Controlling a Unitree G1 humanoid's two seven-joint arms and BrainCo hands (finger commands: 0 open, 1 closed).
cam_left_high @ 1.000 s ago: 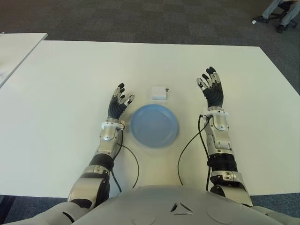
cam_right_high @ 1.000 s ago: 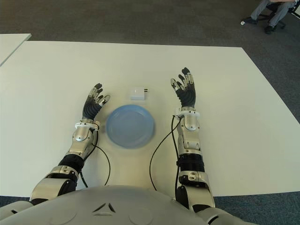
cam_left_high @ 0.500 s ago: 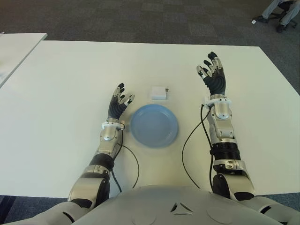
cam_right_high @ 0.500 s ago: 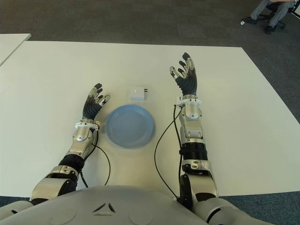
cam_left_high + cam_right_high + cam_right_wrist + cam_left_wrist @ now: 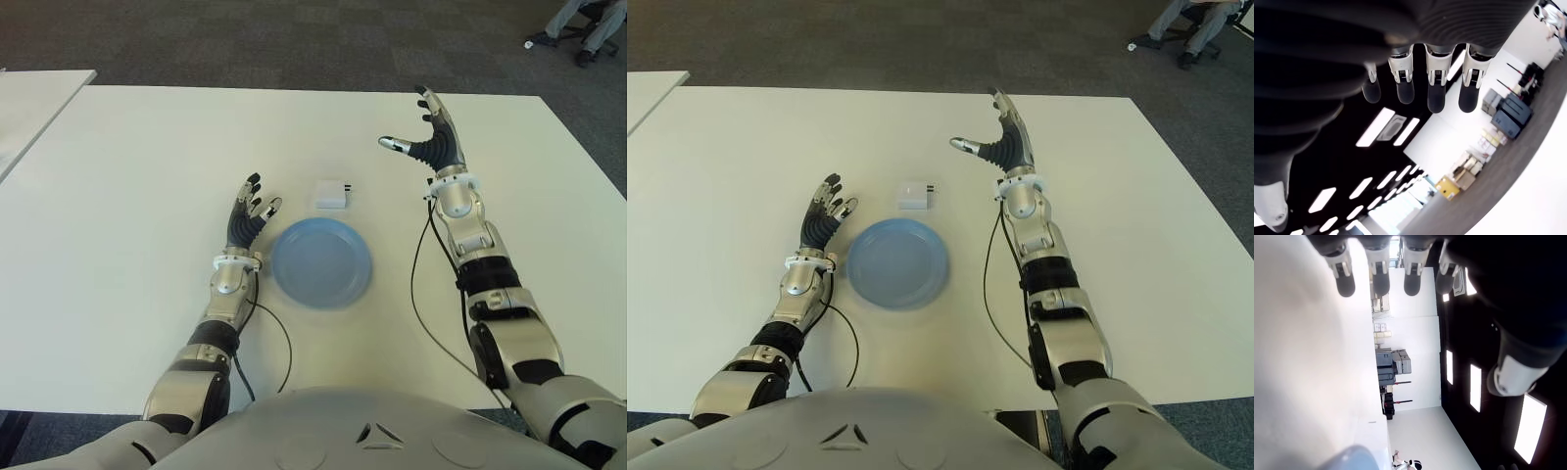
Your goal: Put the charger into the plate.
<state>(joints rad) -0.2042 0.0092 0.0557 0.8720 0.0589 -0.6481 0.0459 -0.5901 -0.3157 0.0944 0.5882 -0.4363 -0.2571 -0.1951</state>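
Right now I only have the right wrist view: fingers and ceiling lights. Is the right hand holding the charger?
Observer: No. The charger lies on the table, just beyond the plate.
Operator: Where's the right hand then?
Observer: The right hand is open, raised to the charger's right and farther out.
Operator: Plate clear? Left hand?
Observer: Nothing in the plate. The left hand shows open, just left of it.

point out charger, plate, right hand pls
charger [image 5: 332, 194], left eye view, top face of the white block
plate [image 5: 321, 262], left eye view, bare centre of the blue dish
right hand [image 5: 431, 149], left eye view, palm
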